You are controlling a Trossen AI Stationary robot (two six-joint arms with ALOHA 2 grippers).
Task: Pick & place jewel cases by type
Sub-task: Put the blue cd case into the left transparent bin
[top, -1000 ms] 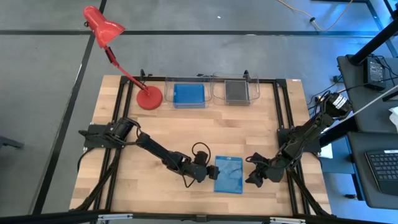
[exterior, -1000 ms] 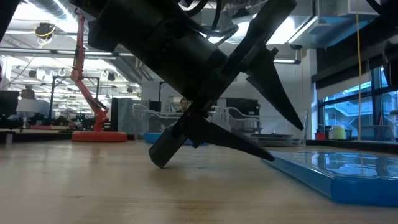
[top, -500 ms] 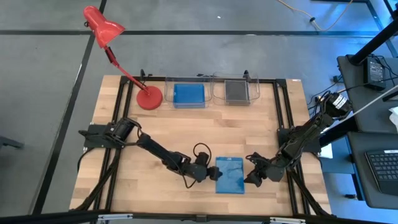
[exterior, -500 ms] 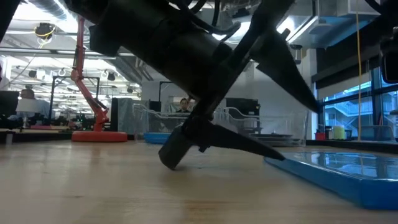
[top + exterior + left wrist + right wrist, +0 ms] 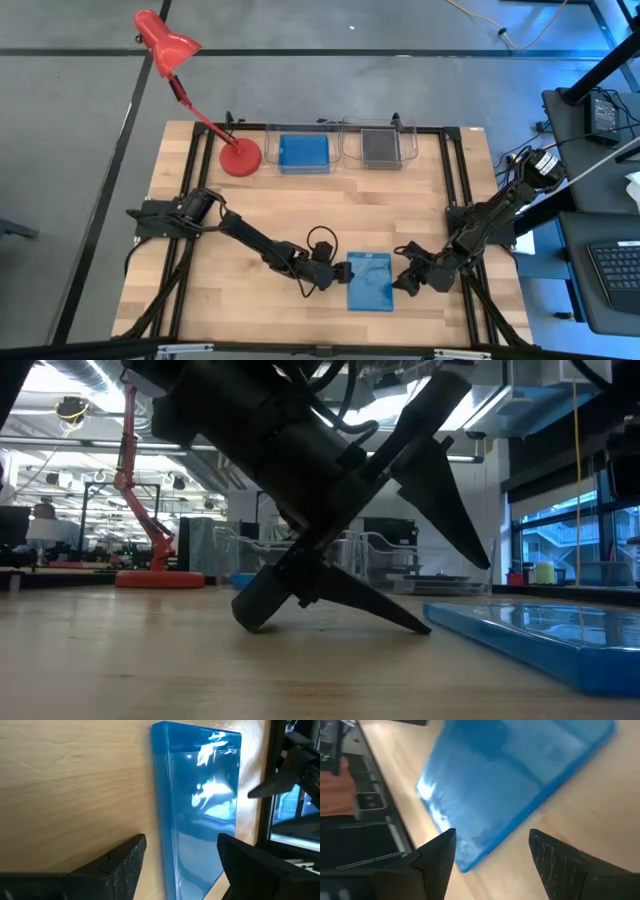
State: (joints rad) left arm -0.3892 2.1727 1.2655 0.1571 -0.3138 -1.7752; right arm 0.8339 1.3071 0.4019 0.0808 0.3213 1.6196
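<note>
A solid blue jewel case [image 5: 370, 282] lies flat on the wooden table near its front edge. My left gripper [image 5: 338, 272] stands open at the case's left edge [image 5: 160, 820]. In the low view one finger [image 5: 455, 520] slants above the case and the other [image 5: 380, 605] runs low along the table toward that edge. My right gripper [image 5: 407, 279] is open just right of the case, which fills its wrist view [image 5: 510, 775], and touches nothing. At the back, a second blue jewel case [image 5: 303, 151] and a dark grey one [image 5: 381, 146] each lie in a clear tray. My left gripper comes at the blue case slanting down from the table's left. Its lower fingertip [image 5: 422, 627] sits at table height right by the case's left edge [image 5: 440, 618]. I cannot tell whether it touches the case. The case lies flat on the table.
A red desk lamp stands with its base [image 5: 240, 157] at the back left, next to the two clear trays [image 5: 340, 140]. Black frame rails [image 5: 455, 180] run along the table's sides. Bare wood lies between the trays and the case.
My left gripper has opened wider and rolled a little while staying at the blue case's left edge. The case has stayed flat on the table in about the same spot.
</note>
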